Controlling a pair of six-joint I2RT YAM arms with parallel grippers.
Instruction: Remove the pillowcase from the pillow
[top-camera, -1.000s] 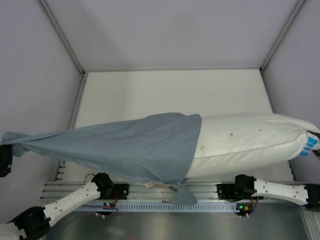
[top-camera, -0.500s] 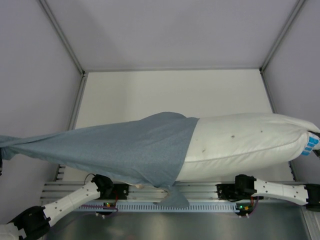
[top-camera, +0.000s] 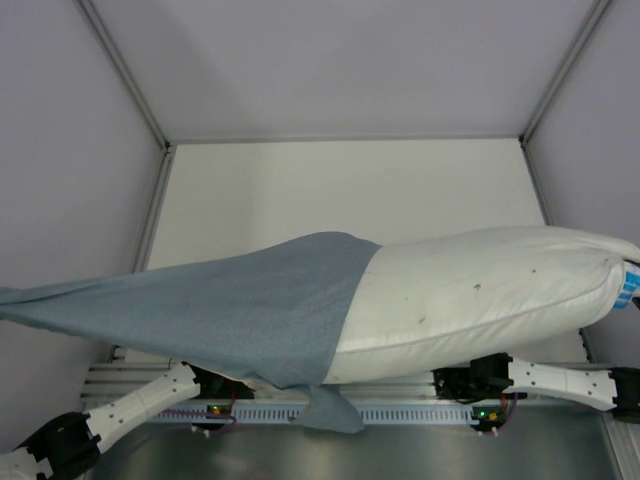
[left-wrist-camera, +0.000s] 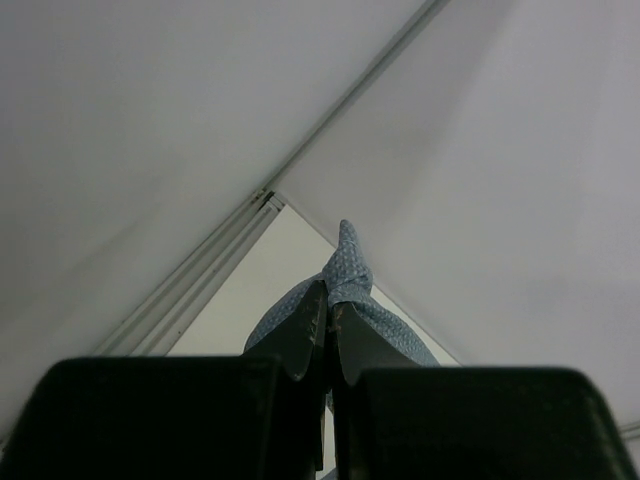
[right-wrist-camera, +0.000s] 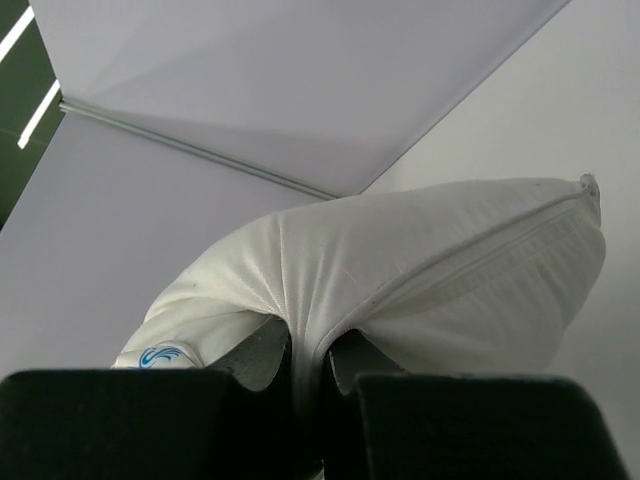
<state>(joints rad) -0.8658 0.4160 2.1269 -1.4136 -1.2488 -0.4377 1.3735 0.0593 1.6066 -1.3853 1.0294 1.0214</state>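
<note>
Your left arm (top-camera: 135, 404) and right arm (top-camera: 560, 380) share white tubular links and black joint housings. Reddish wiring (top-camera: 190, 411) loops by the left base, and a green light (top-camera: 483, 412) (tiny) marks the right. The fingers (left-wrist-camera: 303, 335) are matte black wedges.

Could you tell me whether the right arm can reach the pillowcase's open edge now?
Probably not: the right gripper is clamped on the labelled end of the pillow, while the open edge of the pillowcase sits mid-pillow, away from it. It would have to release first.

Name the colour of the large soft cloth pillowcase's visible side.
Plain grey-blue pillowcase; top external view.
</note>
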